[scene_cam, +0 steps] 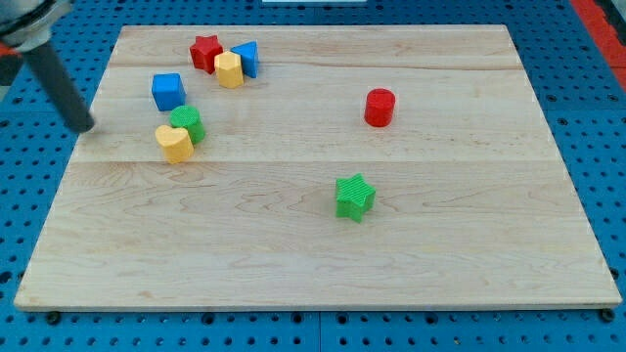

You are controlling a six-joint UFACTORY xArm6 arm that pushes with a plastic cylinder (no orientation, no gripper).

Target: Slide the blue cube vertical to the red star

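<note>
The blue cube (168, 91) sits on the wooden board (313, 244) at the upper left. The red star (204, 52) lies above and to the right of it, near the board's top edge, touching a yellow block (229, 69). My tip (86, 127) is at the board's left edge, to the left of and slightly below the blue cube, apart from it. The dark rod slants up to the view's top left corner.
A blue triangular block (246, 58) sits right of the yellow block. A green block (186, 123) and a yellow heart-like block (174, 143) sit just below the blue cube. A red cylinder (380, 107) is at the right, a green star (355, 197) at centre.
</note>
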